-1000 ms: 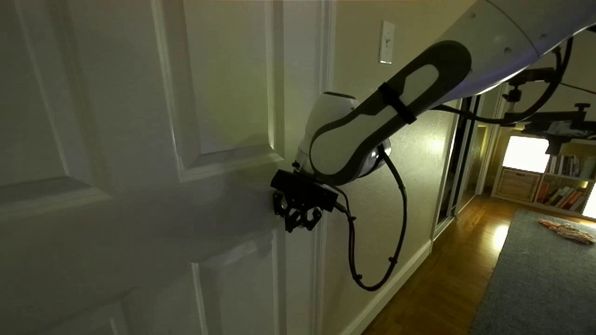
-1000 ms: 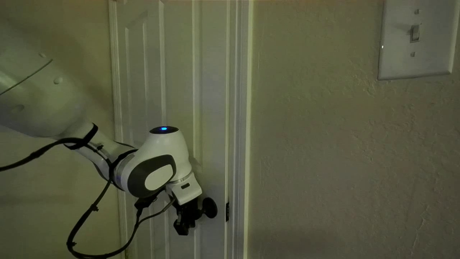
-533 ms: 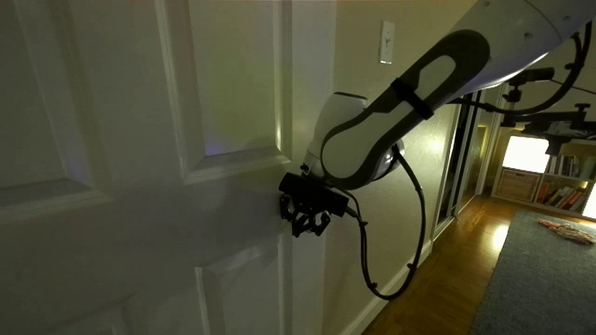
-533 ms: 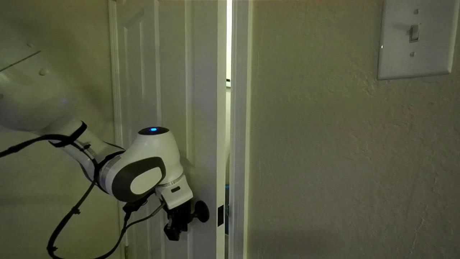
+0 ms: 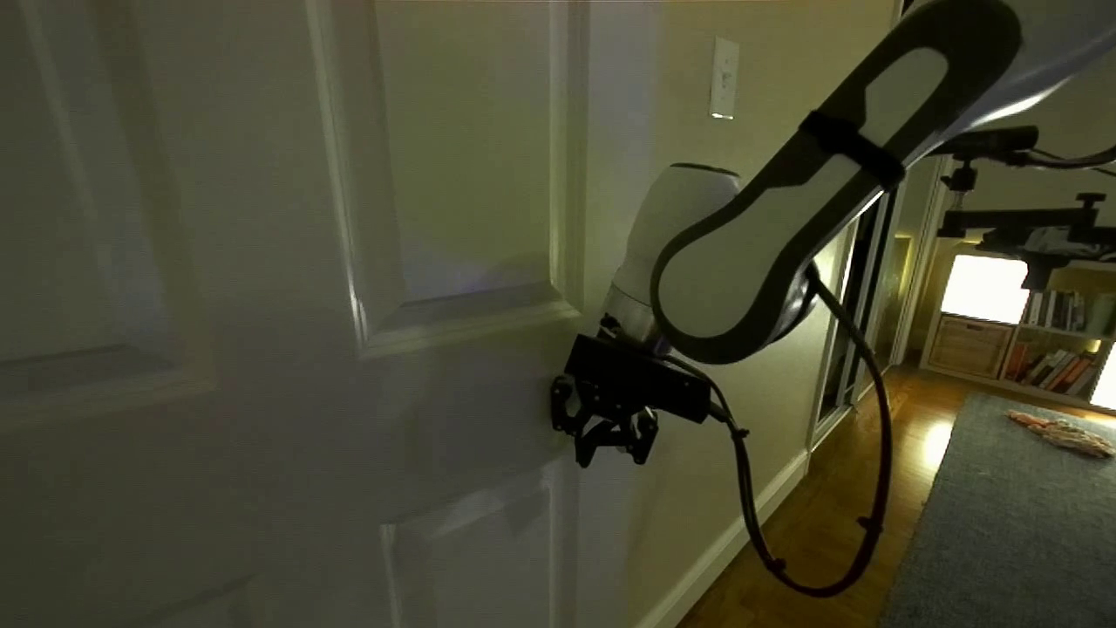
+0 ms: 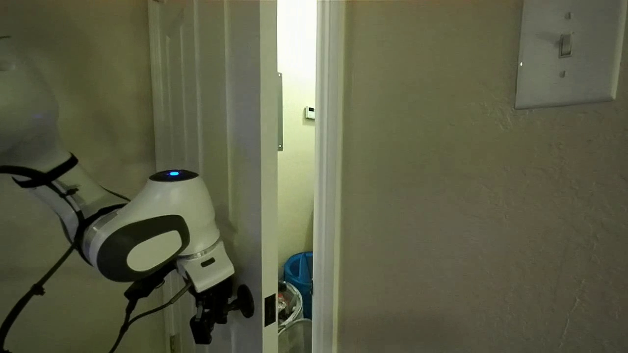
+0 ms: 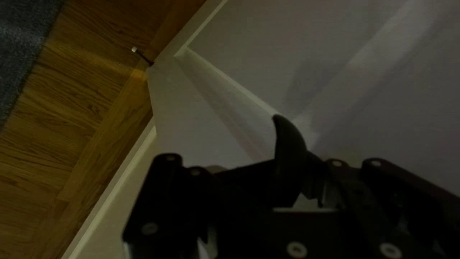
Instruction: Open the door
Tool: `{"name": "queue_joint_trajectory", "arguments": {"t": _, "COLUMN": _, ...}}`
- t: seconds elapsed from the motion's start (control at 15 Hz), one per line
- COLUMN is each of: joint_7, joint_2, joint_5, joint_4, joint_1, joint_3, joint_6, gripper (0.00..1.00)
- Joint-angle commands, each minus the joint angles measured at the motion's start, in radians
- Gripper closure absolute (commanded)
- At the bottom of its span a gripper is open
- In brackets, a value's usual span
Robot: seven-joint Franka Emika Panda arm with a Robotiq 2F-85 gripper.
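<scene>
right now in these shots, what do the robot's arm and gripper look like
The arm is white and rounded, with dark grey trim around pale panels, a black strap and a dark cap bearing a blue light. A black cable runs alongside. The gripper is black, with jointed fingers and pale screw heads.

Tall white painted panel door point(image 6: 216, 113): smooth, low sheen. Flat cream painted wall point(image 6: 431, 206): rough, matt. Brown wooden plank floor point(image 7: 72, 136): grain showing, glossy. Grey-blue flat cloth rug point(image 5: 994, 515): coarse, matt. White rounded plastic-looking arm point(image 6: 194, 208): smooth, slightly glossy. Black metal-looking two-fingered gripper point(image 5: 613, 453): matt.
</scene>
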Motion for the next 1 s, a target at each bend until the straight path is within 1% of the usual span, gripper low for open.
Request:
{"name": "queue_joint_trajectory", "arguments": {"t": 0.0, "joint_7": -0.129, "joint_2": -0.169, "joint_5": 0.049, "joint_4": -0.231, "joint_1": -0.047, "joint_3": 0.084, "joint_6": -0.009, "gripper": 0.93}}
{"name": "queue_joint_trajectory", "arguments": {"t": 0.13, "joint_7": -0.178, "joint_2": -0.229, "joint_5": 0.079, "joint_4": -0.297, "joint_1": -0.076, "joint_3": 0.132, "joint_6": -0.014, "gripper": 0.93}}
{"name": "queue_joint_trajectory", "arguments": {"t": 0.27, "joint_7": -0.200, "joint_2": -0.287, "joint_5": 0.135, "joint_4": -0.372, "joint_1": -0.111, "joint_3": 0.188, "joint_6": -0.015, "gripper": 0.94}}
{"name": "queue_joint_trajectory", "arguments": {"t": 0.47, "joint_7": -0.221, "joint_2": -0.358, "joint_5": 0.210, "joint_4": -0.474, "joint_1": -0.168, "joint_3": 0.283, "joint_6": 0.040, "gripper": 0.93}}
{"name": "queue_joint_trajectory", "arguments": {"t": 0.53, "joint_7": -0.222, "joint_2": -0.379, "joint_5": 0.232, "joint_4": -0.501, "joint_1": -0.183, "joint_3": 0.310, "joint_6": 0.054, "gripper": 0.68}}
{"name": "queue_joint_trajectory", "arguments": {"t": 0.6, "joint_7": -0.225, "joint_2": -0.397, "joint_5": 0.252, "joint_4": -0.526, "joint_1": -0.198, "joint_3": 0.335, "joint_6": 0.070, "gripper": 0.67}}
{"name": "queue_joint_trajectory", "arguments": {"t": 0.67, "joint_7": -0.237, "joint_2": -0.417, "joint_5": 0.271, "joint_4": -0.547, "joint_1": -0.212, "joint_3": 0.356, "joint_6": 0.071, "gripper": 0.62}}
{"name": "queue_joint_trajectory", "arguments": {"t": 0.8, "joint_7": -0.251, "joint_2": -0.466, "joint_5": 0.307, "joint_4": -0.586, "joint_1": -0.220, "joint_3": 0.380, "joint_6": 0.043, "gripper": 0.51}}
{"name": "queue_joint_trajectory", "arguments": {"t": 0.87, "joint_7": -0.253, "joint_2": -0.490, "joint_5": 0.323, "joint_4": -0.603, "joint_1": -0.219, "joint_3": 0.386, "joint_6": 0.026, "gripper": 0.43}}
{"name": "queue_joint_trajectory", "arguments": {"t": 0.93, "joint_7": -0.221, "joint_2": -0.515, "joint_5": 0.294, "joint_4": -0.625, "joint_1": -0.253, "joint_3": 0.421, "joint_6": 0.011, "gripper": 0.37}}
